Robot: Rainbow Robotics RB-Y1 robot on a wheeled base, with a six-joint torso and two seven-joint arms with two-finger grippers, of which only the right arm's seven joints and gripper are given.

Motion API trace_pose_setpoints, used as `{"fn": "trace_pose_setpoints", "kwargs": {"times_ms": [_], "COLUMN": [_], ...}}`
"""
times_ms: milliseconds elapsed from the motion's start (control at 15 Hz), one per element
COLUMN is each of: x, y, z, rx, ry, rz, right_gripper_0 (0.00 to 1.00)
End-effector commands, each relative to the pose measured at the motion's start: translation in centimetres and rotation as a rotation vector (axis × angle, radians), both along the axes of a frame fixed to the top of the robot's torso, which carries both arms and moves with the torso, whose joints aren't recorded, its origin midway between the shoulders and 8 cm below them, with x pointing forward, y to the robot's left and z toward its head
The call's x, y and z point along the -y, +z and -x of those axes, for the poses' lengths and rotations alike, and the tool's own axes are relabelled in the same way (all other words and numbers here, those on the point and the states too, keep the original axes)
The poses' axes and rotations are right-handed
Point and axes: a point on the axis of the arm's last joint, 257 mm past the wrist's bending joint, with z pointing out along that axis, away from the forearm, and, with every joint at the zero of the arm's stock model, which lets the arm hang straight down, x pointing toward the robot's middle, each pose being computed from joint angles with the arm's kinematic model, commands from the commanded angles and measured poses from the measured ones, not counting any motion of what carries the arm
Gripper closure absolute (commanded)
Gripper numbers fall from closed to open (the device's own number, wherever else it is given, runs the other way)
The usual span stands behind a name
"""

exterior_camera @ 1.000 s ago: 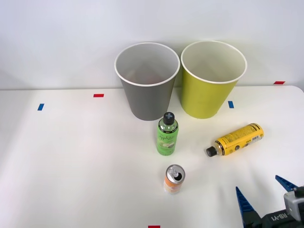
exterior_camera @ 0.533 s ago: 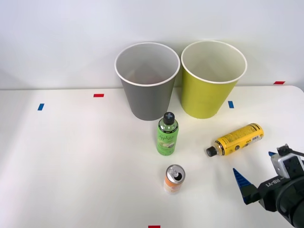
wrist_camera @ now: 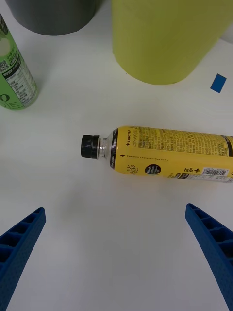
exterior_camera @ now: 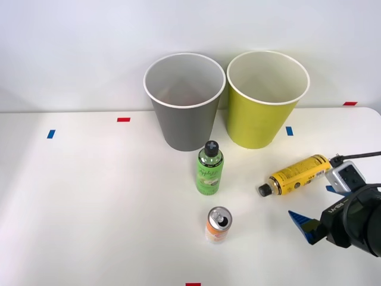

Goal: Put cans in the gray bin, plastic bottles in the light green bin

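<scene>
White counter (exterior_camera: 89, 196) under a pale wall carries everything — two round tapered bins at the back and three containers in front of them. The right gripper (wrist_camera: 116, 252) hangs low with its ribbed blue jaws spread wide and holding nothing. Just ahead of the jaws lies the yellow plastic bottle with a black cap and black print (wrist_camera: 165, 153), on its side and crosswise to the gap between them, apart from both fingers.

Beyond it stands the yellow-green plastic bin with a white rim (exterior_camera: 266, 101); the gray bucket-like bin with a white rim (exterior_camera: 184, 101) is farther off to one side, with the small translucent green bottle with a black screw cap (exterior_camera: 209, 168) upright before it. The short orange-white drink can with a silver pull-tab top (exterior_camera: 218, 225) stands alone, well to the side of the jaws.

This looks like the approach to the first pick. Next, the jaws likely need to advance over the yellow bottle's body and close — then carry it to the yellow-green bin.
</scene>
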Motion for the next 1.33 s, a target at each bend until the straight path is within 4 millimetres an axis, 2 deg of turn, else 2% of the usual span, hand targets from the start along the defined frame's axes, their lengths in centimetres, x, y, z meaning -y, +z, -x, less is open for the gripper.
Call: {"fn": "trace_pose_setpoints", "kwargs": {"times_ms": [67, 267, 533, 733, 1000, 1133, 1333], "x": [-0.6, 0.3, 2.5, 2.7, 2.0, 1.4, 1.1], "y": [0.7, 1.4, 1.5, 0.2, -1.7, -1.8, -1.7], "z": [-1.0, -1.9, -3.5, -4.5, -3.6, -3.7, -4.5], "rx": [0.000, 0.059, 0.079, 0.050, -0.017, -0.005, 0.038], "ry": [0.079, 0.280, 0.548, 0.670, 0.805, 0.817, 0.919], "rz": [0.117, 0.391, 0.720, 0.736, 0.807, 0.810, 0.922], "right_gripper_0": [0.00, 0.00, 0.00, 0.00, 0.00, 0.00, 0.00]}}
